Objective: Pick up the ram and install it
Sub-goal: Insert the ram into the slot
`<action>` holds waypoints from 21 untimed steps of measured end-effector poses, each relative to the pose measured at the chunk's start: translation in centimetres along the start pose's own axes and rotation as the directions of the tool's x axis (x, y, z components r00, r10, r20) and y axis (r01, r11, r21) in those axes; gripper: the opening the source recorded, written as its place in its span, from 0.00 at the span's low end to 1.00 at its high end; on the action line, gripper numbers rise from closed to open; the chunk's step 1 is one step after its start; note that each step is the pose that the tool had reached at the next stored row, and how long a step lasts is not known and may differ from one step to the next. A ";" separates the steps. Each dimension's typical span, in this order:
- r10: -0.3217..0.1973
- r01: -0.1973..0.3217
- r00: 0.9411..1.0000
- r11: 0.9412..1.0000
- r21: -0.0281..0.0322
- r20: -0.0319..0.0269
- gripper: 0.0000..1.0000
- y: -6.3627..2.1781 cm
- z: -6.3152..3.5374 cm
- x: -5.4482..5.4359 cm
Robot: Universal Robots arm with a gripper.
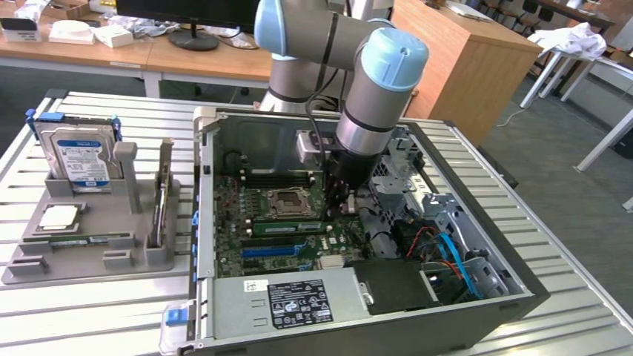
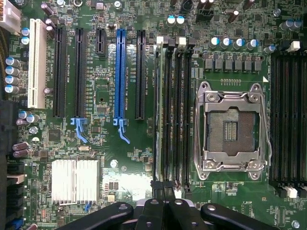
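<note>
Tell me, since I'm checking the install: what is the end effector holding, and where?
Cannot be told: the shut end effector sits at one end of the ram, which stands in a slot of the motherboard.

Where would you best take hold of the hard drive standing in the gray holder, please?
I would grip the hard drive by its exposed upper part, coming straight down from above and pinching its two broad faces. It stands upright with its base sunk in the gray holder, so the top looks freest.
</note>
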State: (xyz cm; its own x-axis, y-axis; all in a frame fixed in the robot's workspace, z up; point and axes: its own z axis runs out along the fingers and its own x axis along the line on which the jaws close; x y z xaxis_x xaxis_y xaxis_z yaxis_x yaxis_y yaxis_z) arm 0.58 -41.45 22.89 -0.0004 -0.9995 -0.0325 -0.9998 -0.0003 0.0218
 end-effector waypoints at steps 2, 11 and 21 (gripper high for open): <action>0.000 0.000 1.000 1.000 0.000 0.000 0.10 0.00 0.11 0.0; 0.000 0.000 1.000 1.000 0.000 0.000 0.10 -0.01 0.35 0.0; 0.000 0.000 1.000 1.000 0.000 0.000 0.10 -0.01 0.51 0.0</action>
State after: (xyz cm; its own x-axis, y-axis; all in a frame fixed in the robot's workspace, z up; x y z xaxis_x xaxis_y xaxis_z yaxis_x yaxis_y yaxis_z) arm 0.58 -41.45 22.38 -0.0004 -0.9995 -0.0324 -0.9998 -0.0003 0.0217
